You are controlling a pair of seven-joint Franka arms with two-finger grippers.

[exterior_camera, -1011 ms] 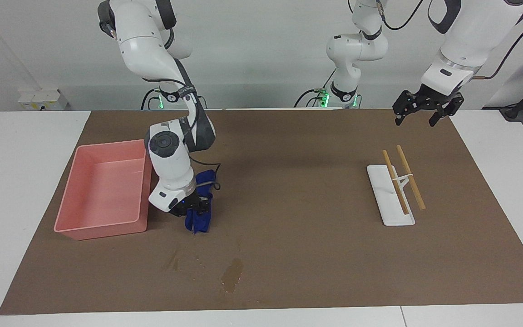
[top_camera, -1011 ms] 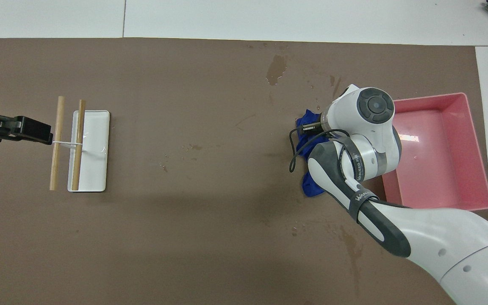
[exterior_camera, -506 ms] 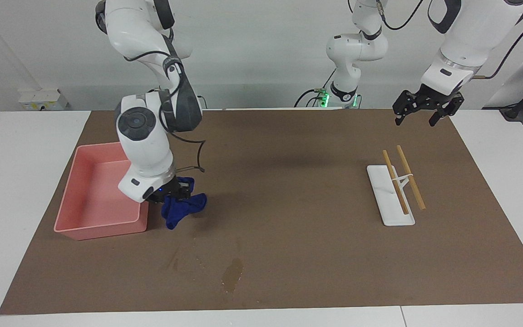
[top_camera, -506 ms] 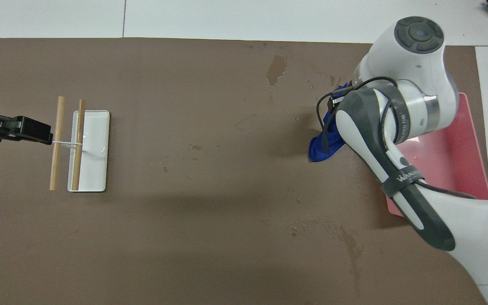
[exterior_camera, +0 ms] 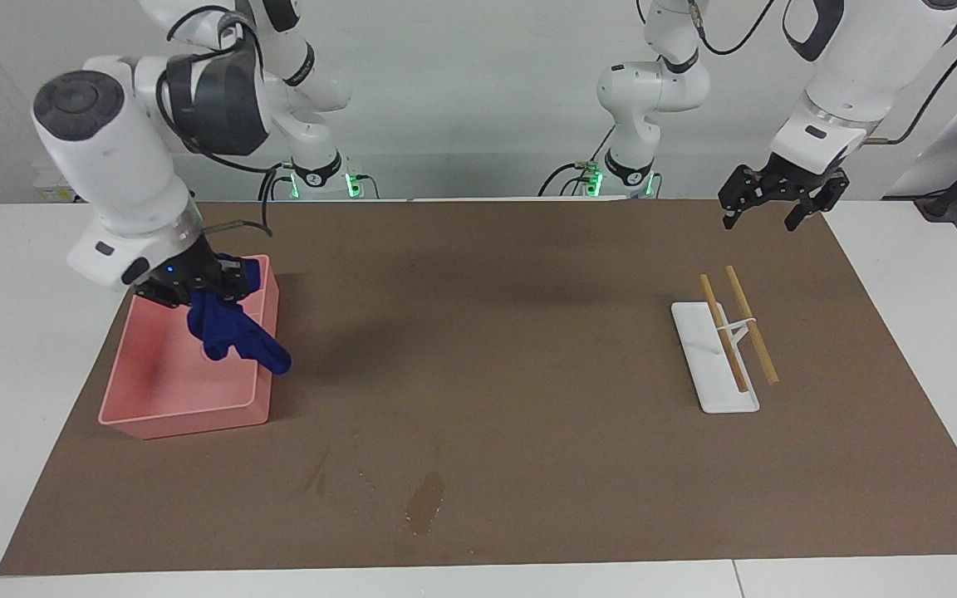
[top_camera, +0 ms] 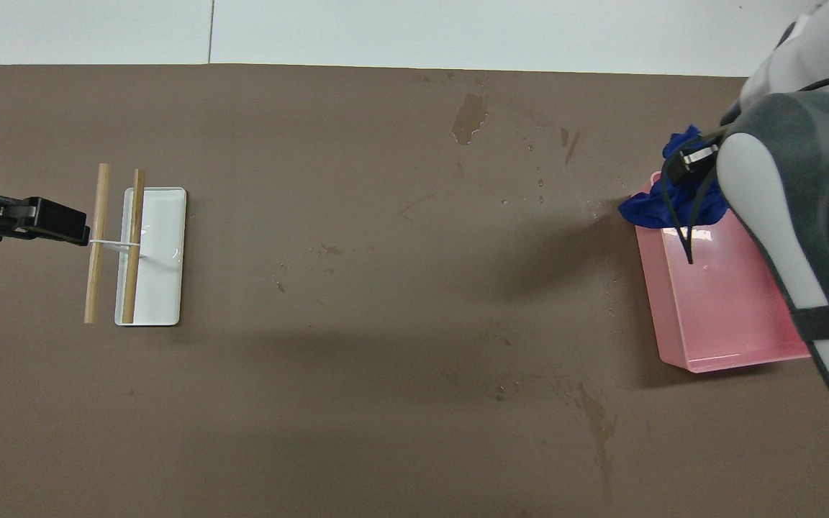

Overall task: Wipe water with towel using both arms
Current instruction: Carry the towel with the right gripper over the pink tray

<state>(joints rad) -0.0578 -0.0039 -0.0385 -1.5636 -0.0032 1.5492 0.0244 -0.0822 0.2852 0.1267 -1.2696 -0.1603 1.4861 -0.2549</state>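
- Towel hanging bunched from right gripper, clamped on its upper folds; held raised over pink tray, tail drooping past the rim, apparently for dropping in.
- Water unwiped on bench, farther from the robots than the tray; fainter streaks beside it.
- Left gripper waiting aloft, fingers apart, above chopstick rest.

Looks like a robotics lab. Two white robot arms bolted at a white surface under a brown mat, against a bare pale wall. Cables and green status lights at the arm bases.
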